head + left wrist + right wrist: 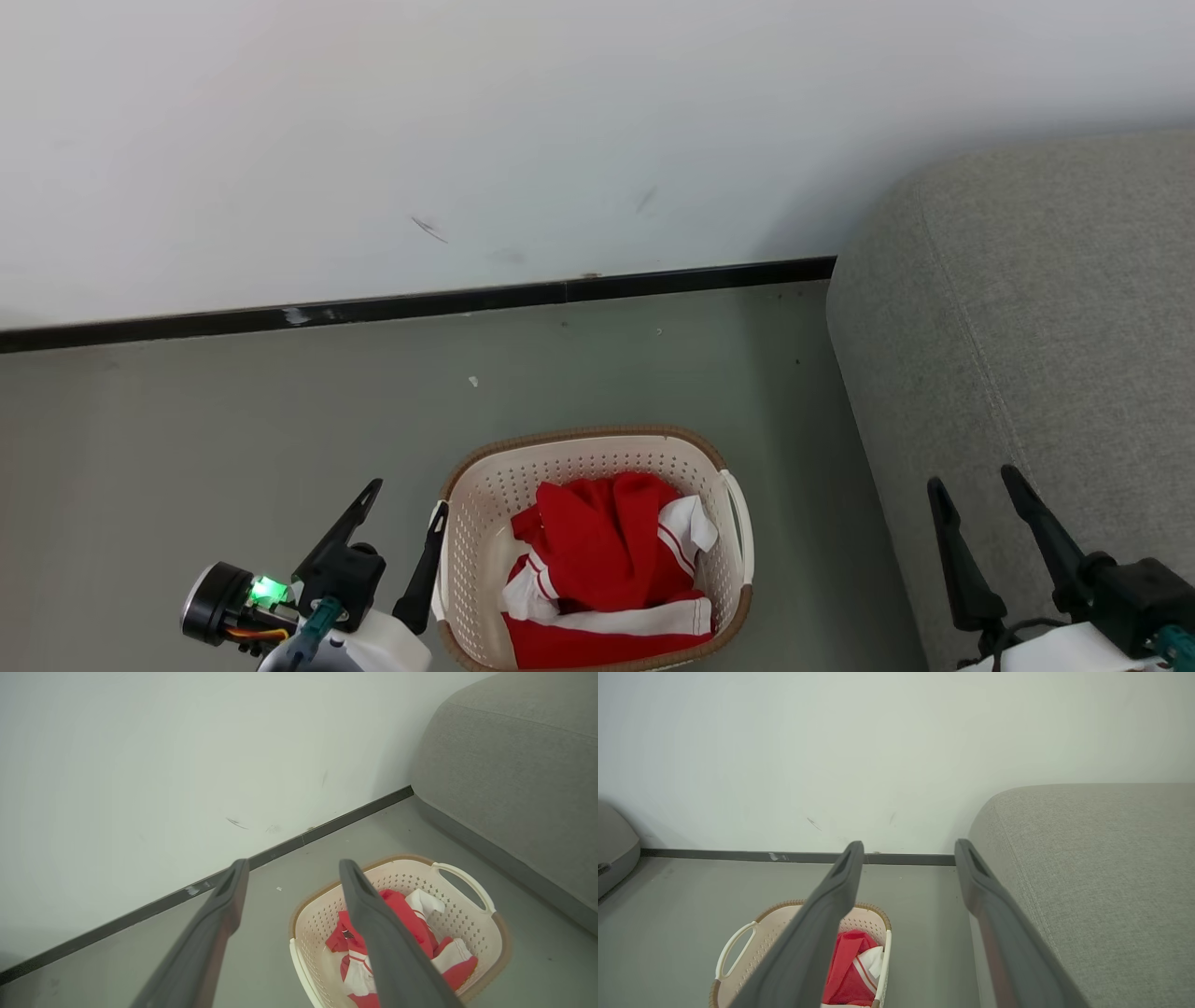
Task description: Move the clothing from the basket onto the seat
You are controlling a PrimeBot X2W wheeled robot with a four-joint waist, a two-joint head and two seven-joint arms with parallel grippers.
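Observation:
The red and white clothing (607, 569) lies bunched in the cream basket (485, 504) on the grey floor. The grey seat (1036, 327) rises to the right of it. My left gripper (406, 511) stands open just left of the basket, one finger near its left rim. My right gripper (976, 485) stands open above the seat's front edge, empty. In the left wrist view my left gripper (292, 872) partly hides the basket (486, 933) and clothing (411, 924). In the right wrist view my right gripper (908, 851) spreads above the basket (761, 928), clothing (850, 961) and seat (1101, 858).
A white wall (467, 140) with a black skirting strip (420, 303) runs behind the basket. Grey floor (187, 448) stretches left of the basket. Another grey rounded piece of furniture (612, 844) shows at the far left of the right wrist view.

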